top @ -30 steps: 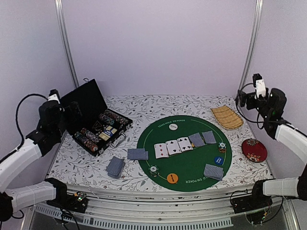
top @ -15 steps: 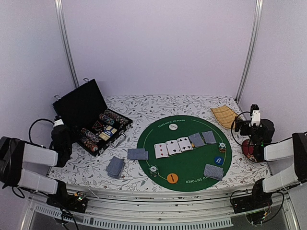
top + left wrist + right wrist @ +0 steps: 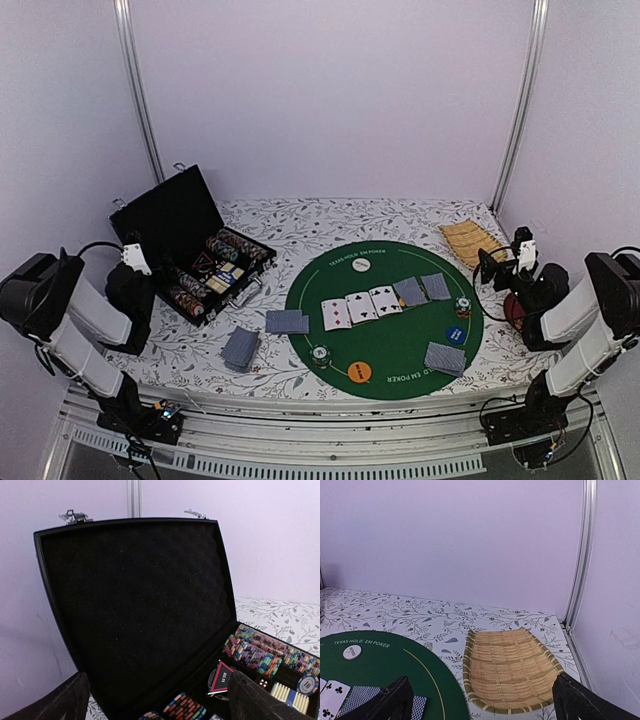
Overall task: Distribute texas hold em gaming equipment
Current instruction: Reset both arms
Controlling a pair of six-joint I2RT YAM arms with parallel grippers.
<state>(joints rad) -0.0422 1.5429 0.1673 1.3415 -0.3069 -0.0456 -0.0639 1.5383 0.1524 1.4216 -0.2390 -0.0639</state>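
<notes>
Probably lab booth; bare walls (image 3: 330, 100), rails (image 3: 140, 90)

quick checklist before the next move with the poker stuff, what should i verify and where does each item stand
1. Both hands free: ok. The left hand and right hand are open and hold nothing.
2. Arms off the green mat: ok. Both sit out at the sides.
3. Chip supply reachable: ok. The case stands open with its chip rows showing.
4. Shared cards laid out: ok. The three face-up cards lie in a row on the mat.
5. Face-down piles squared up: cannot tell. The near pile and the pile by the mat are too small to judge.
</notes>
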